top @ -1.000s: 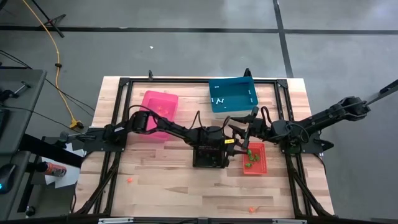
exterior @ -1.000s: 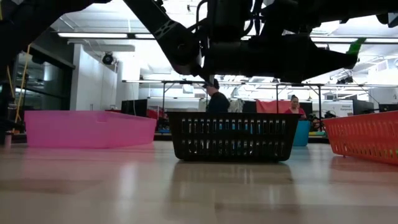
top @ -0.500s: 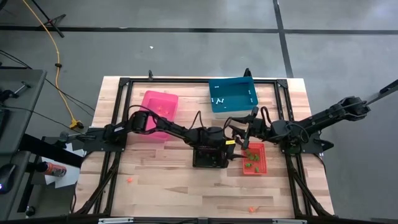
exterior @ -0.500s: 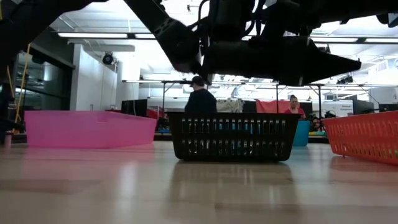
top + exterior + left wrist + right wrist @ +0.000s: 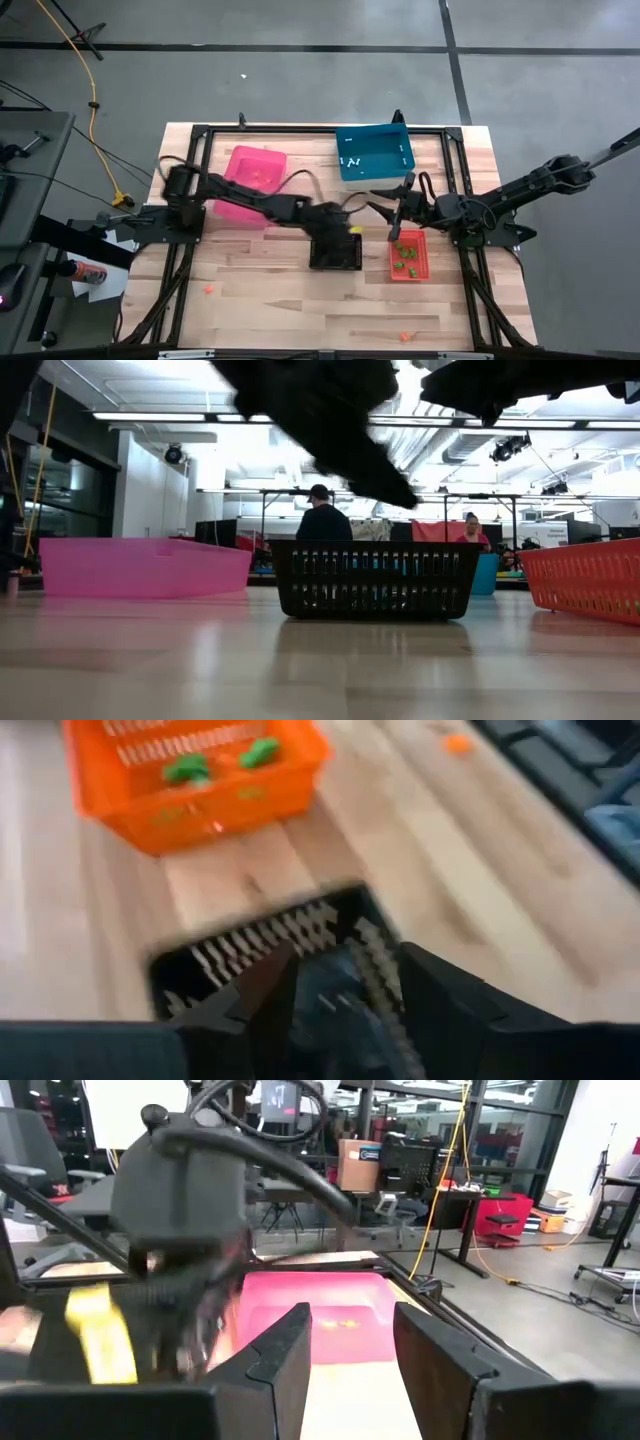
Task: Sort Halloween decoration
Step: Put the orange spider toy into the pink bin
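L gripper (image 5: 340, 982) over the black basket (image 5: 336, 254), fingers apart w/ nothing between them; R gripper (image 5: 383, 203) waits above the table (image 5: 250, 300) btwn the blue bin (image 5: 373, 152) & red bin (image 5: 409, 256), fingers parted, empty.

Trinkets: green ones (image 5: 405, 255) lie in the red bin, white ones (image 5: 352, 160) in the blue bin, orange ones (image 5: 262, 172) in the pink bin (image 5: 252, 181); a few orange strays (image 5: 405, 336) sit on the bare wood near the front edge. Two people show in the room behind, low view.
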Available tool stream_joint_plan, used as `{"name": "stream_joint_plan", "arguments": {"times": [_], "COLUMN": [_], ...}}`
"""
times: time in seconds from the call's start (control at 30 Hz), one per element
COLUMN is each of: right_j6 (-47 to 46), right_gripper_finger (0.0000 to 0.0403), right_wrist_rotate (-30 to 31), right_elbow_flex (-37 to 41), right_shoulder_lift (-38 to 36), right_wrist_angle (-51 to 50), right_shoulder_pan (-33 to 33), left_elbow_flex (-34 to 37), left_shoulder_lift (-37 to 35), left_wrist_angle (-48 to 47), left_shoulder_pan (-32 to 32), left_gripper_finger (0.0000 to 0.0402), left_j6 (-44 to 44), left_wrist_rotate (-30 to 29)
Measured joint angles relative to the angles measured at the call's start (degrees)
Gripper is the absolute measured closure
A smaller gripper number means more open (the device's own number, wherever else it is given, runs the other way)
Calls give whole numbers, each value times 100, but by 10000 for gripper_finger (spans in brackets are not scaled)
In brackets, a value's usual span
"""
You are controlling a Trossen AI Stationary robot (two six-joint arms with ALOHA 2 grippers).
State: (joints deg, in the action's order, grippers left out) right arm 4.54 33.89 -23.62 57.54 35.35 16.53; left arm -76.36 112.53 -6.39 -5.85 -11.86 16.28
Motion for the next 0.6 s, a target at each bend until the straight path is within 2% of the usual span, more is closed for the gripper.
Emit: {"name": "stream_joint_plan", "arguments": {"times": [0.13,0.23,0.33,0.47,0.6], "right_j6": [-16,-21,-23,-128,-73], "right_gripper_finger": [263,263,263,263,263], "right_wrist_rotate": [-1,-2,-1,-105,-868], "right_elbow_flex": [0,0,0,0,-2], "right_shoulder_lift": [0,0,0,4,116], "right_wrist_angle": [-2,2,5,161,463], "right_shoulder_pan": [13,13,11,9,4], "left_elbow_flex": [1676,2936,3925,4758,5075], "left_shoulder_lift": [-976,-1723,-2473,-3443,-4281], "left_wrist_angle": [1556,3008,4030,4544,4545], "left_shoulder_pan": [-153,-326,-508,-700,-785], "left_gripper_finger": [250,256,259,259,259], "left_j6": [546,898,1018,1018,1013], "left_wrist_rotate": [-104,-550,-1222,-2135,-2633]}}
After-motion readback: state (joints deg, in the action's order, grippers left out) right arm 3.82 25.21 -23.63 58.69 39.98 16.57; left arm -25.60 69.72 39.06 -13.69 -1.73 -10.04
